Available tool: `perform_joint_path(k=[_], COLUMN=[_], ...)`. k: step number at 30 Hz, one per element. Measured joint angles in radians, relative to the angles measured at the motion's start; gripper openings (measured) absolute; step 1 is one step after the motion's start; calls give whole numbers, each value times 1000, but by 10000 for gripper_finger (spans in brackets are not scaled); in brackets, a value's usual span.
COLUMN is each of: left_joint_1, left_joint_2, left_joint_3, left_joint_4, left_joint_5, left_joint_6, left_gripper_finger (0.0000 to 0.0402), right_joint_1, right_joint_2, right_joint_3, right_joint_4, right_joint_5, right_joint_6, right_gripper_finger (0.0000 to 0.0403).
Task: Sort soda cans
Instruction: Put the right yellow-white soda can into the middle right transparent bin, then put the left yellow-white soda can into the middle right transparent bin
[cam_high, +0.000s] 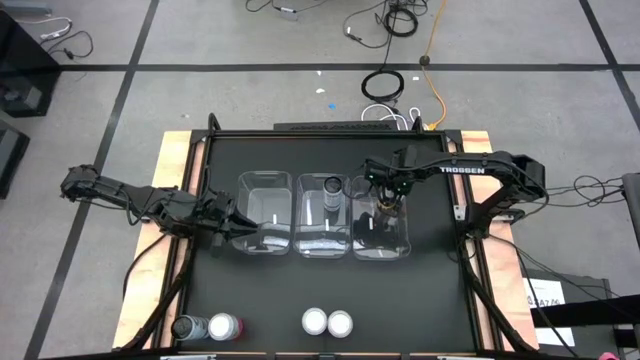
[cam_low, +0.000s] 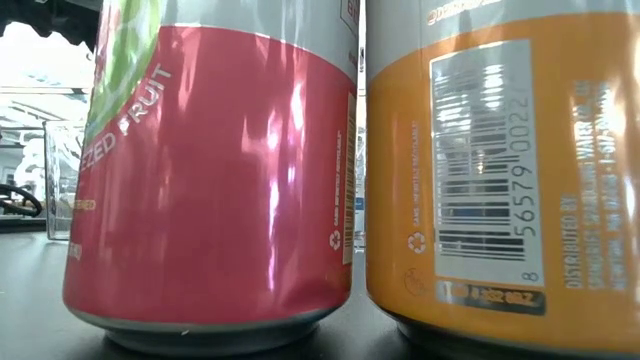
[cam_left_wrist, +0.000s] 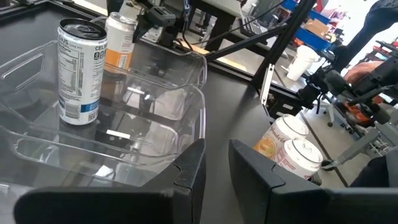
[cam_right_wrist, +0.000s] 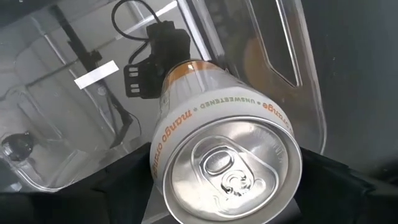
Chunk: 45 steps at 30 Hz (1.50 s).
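Three clear bins stand side by side mid-table. The right bin (cam_high: 381, 216) holds an orange soda can (cam_right_wrist: 227, 140), upright on the bin's floor. My right gripper (cam_high: 388, 203) points down over it, open, a finger on either side of the can's top. A grey-silver can (cam_left_wrist: 79, 71) stands in the middle bin (cam_high: 322, 214). My left gripper (cam_left_wrist: 216, 169) waits beside the left bin (cam_high: 265, 212), its fingers a narrow gap apart with nothing between them. A pink can (cam_low: 210, 170) and an orange can (cam_low: 510, 170) stand at the near edge.
A dark grey can (cam_high: 188, 327) and a pink can (cam_high: 224, 326) stand at the near left corner. The table is rimmed by a black frame (cam_high: 330, 132). Beyond its right edge, a person (cam_left_wrist: 373, 68) sits among equipment in the room.
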Motion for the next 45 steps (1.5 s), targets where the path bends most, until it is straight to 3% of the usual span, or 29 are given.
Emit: perform_joint_path(k=[6,19,36,45], left_joint_1=[0,0,0,0], left_joint_2=[0,0,0,0], left_joint_3=[0,0,0,0], left_joint_4=[0,0,0,0], left_joint_5=[0,-1,-1,-1], left_joint_6=[0,0,0,0], left_gripper_finger=[80,80,80,80], right_joint_1=[0,0,1,33], right_joint_2=[0,1,1,1], right_joint_3=[0,13,187,371], right_joint_4=[-7,-13,-118,-202], right_joint_5=[5,4,4,-7], right_joint_6=[-28,0,-53,135], right_gripper_finger=[352,356,357,357])
